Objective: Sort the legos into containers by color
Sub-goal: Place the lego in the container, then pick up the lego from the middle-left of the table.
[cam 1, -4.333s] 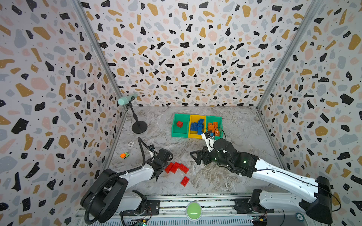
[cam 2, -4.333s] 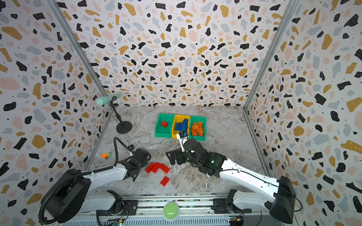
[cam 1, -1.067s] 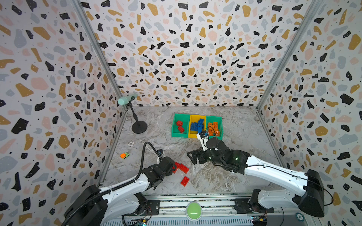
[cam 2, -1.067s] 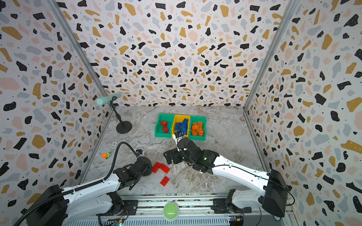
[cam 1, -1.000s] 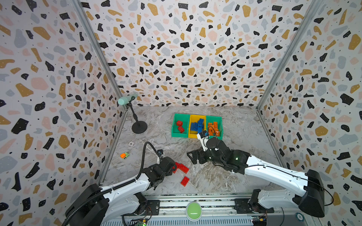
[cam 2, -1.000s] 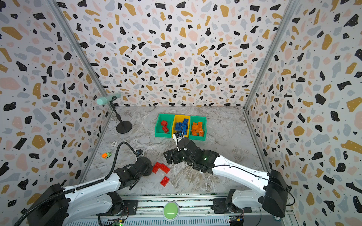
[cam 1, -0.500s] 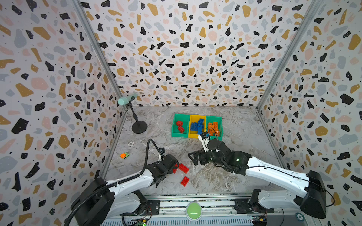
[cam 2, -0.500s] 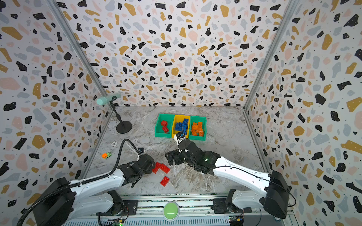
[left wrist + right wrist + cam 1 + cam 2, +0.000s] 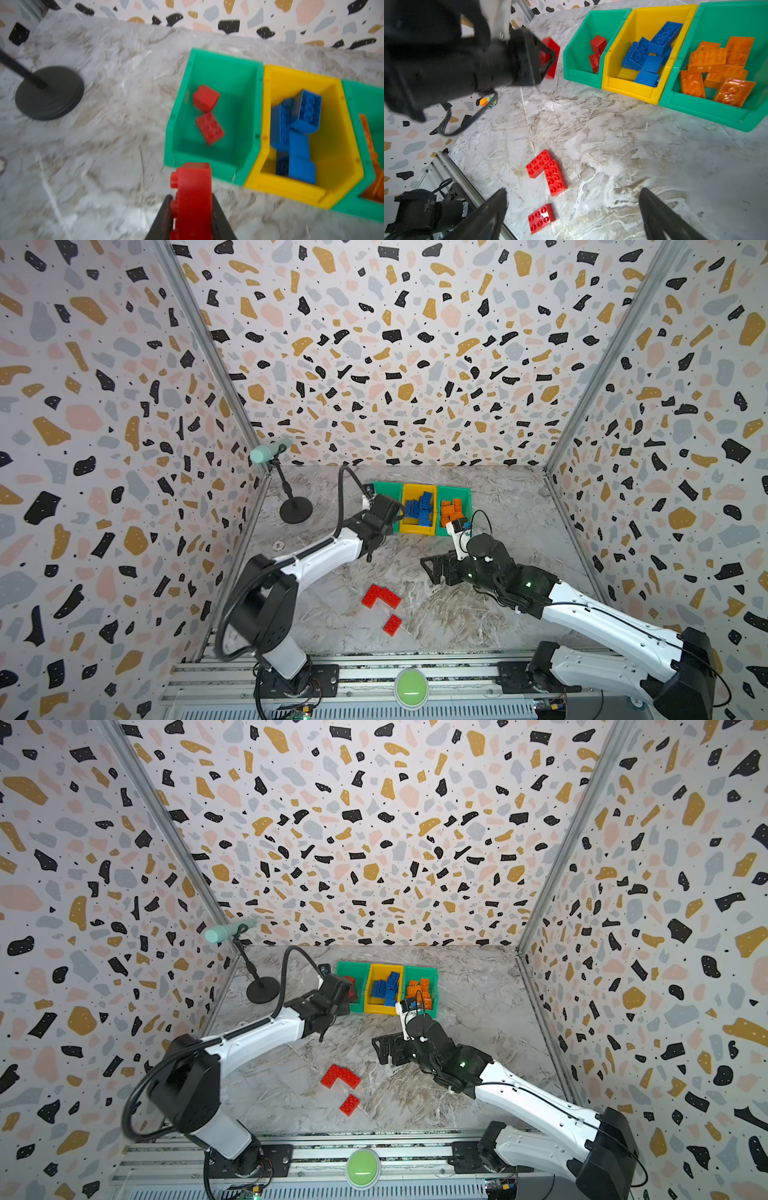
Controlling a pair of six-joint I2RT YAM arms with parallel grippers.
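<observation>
My left gripper [image 9: 190,199] is shut on a red lego [image 9: 193,193], held on edge just in front of the left green container [image 9: 224,60]; in the top left view the gripper [image 9: 386,506] [image 9: 340,986] covers much of that bin. Two red legos [image 9: 208,116] lie inside it. The yellow container [image 9: 627,89] holds blue legos [image 9: 648,49], and the right green container [image 9: 708,112] holds orange legos [image 9: 716,68]. Three red legos [image 9: 548,172] lie on the table near the front. My right gripper [image 9: 573,199] hangs open and holds nothing above the table beside them.
A black microphone stand [image 9: 296,510] rises at the back left. A small orange-and-green toy car [image 9: 485,101] sits by the left wall. A white disc [image 9: 277,545] lies near that wall. The metal rail with a green button [image 9: 410,686] runs along the front edge.
My left gripper closed on a red lego at the front pile, lifted it and carried it back to the left green container. The right arm barely moved.
</observation>
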